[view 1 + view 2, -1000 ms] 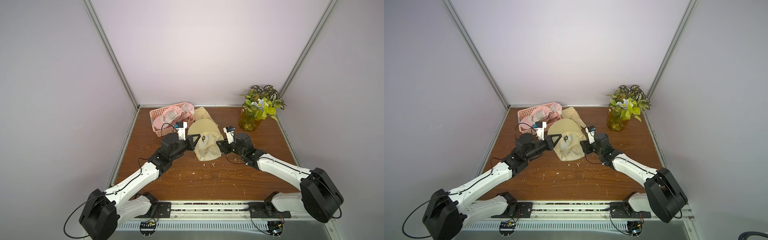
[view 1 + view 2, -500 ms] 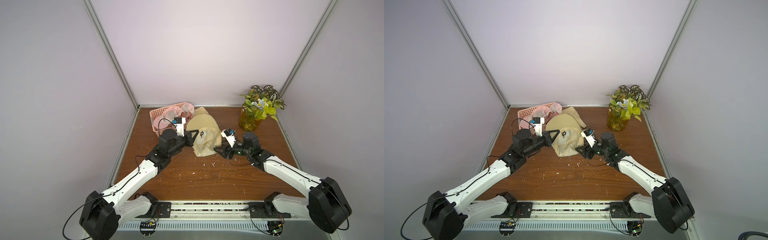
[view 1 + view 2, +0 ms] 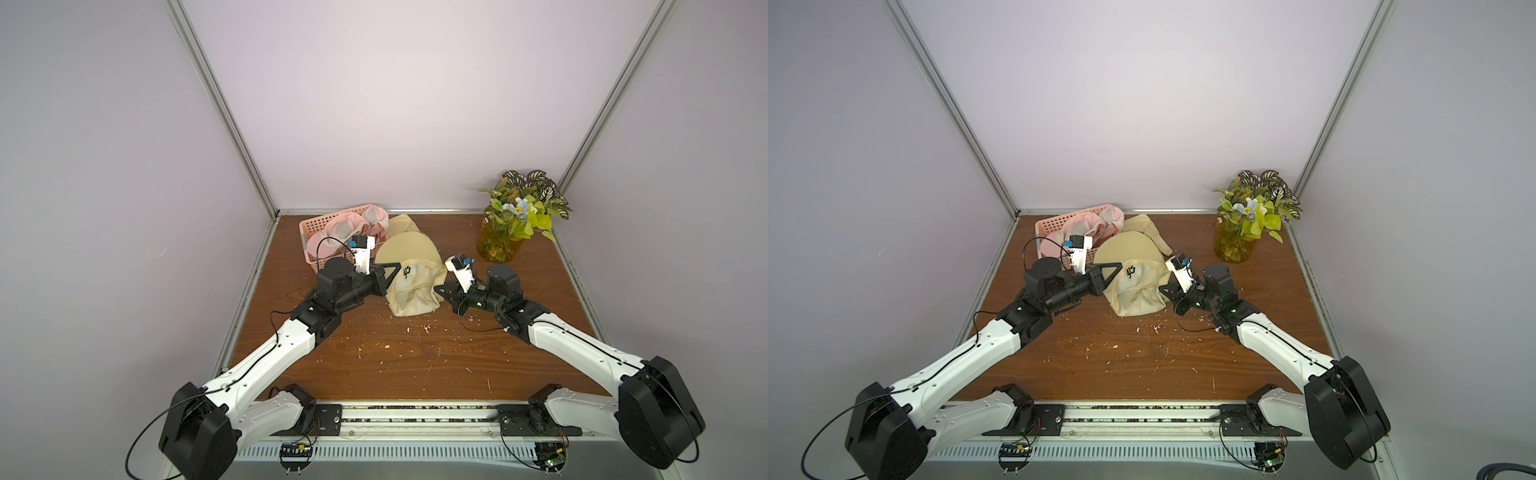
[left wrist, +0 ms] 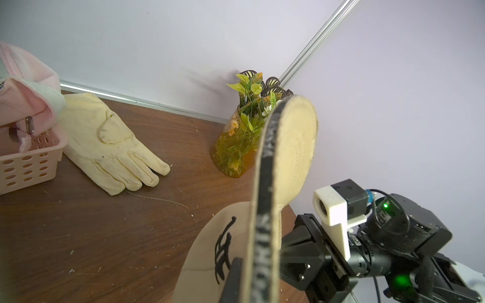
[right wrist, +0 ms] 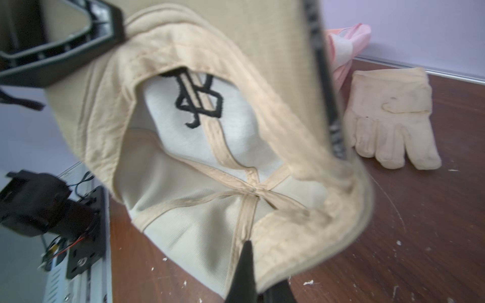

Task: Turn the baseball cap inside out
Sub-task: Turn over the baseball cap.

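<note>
- Clock convention: laid flat on the table, with 6 at the robot's base and 12 at the back wall.
- 6 side, nearest: bare wood with white flecks scattered on it. Nothing here obstructs.
- Centre: baseball cap held between both arms, lower edge well clear of the wood.
- Left gripper comes in from 9, jaws clamped on the cap's edge near the brim.
- Right gripper comes in from 3, jaws closed together on the opposite rim. In the right wrist view one of its fingers sits at the band.
- Right wrist view looks into the crown: pale lining, crossed seam tapes and the back of the black logo. The crown is still a hollow bowl.
- Step, as judged: rim stretched open, eversion not yet done.
- Next move needs the crown's centre driven out through the opening. With both grippers occupied, one likely has to let go and push while the other anchors.
- Toward 12: cream glove just behind the brim.
- Toward 11: pink basket holding pink fabric items, close behind the left wrist, limiting retreat that way.
- Toward 1: potted plant, behind the right arm's wrist, so a wide swing risks hitting it.
</note>
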Available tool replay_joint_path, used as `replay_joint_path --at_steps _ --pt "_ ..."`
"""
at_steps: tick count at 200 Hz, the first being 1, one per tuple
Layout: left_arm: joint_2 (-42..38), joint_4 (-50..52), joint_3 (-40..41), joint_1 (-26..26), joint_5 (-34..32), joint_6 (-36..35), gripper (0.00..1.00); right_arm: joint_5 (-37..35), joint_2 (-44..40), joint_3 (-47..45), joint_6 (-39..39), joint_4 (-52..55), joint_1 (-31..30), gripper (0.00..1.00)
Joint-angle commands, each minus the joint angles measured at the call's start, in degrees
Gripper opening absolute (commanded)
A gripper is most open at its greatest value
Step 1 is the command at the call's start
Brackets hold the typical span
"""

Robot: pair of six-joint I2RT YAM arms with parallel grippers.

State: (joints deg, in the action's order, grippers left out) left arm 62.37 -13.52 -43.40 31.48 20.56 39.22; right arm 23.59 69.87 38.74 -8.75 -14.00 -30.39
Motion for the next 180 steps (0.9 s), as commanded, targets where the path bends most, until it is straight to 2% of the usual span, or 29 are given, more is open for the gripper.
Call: replay_joint_path --at_steps 1,16,28,65,85,122,152,180 --pt "-0.33 -2.66 -2.58 -0.41 1.58 0.86 0.00 -19.31 -1.11 0.36 -8.71 -2.00 0.14 0.00" --pt "0.31 -4.39 -2.56 -0.38 3.24 2.58 0.00 -31.28 -0.63 0.93 -13.67 0.80 -0.01 0.00" --pt "0.85 -6.30 -2.53 -0.42 4.93 4.22 0.00 -37.60 0.92 2.02 -15.93 4.06 -0.10 0.00" --pt "2.30 -12.79 -2.30 -0.38 7.09 9.58 0.00 -40.96 9.97 6.56 -14.14 11.90 -1.76 0.00" --pt "2.91 -15.74 -1.98 -0.39 6.67 12.27 0.00 -36.39 14.44 7.25 -12.67 11.61 -2.26 0.00" --pt "3.19 -19.14 -0.25 -0.40 4.17 15.26 0.00 -24.54 18.00 5.24 -12.56 4.90 -2.41 0.17" --pt "2.77 -20.13 1.66 -0.44 1.44 16.58 0.00 -19.37 18.38 3.82 -13.12 1.25 -2.40 0.28" --pt "2.11 -20.72 3.53 -0.42 -1.59 17.15 0.00 -15.99 18.38 3.15 -13.22 -0.47 -2.40 0.31"
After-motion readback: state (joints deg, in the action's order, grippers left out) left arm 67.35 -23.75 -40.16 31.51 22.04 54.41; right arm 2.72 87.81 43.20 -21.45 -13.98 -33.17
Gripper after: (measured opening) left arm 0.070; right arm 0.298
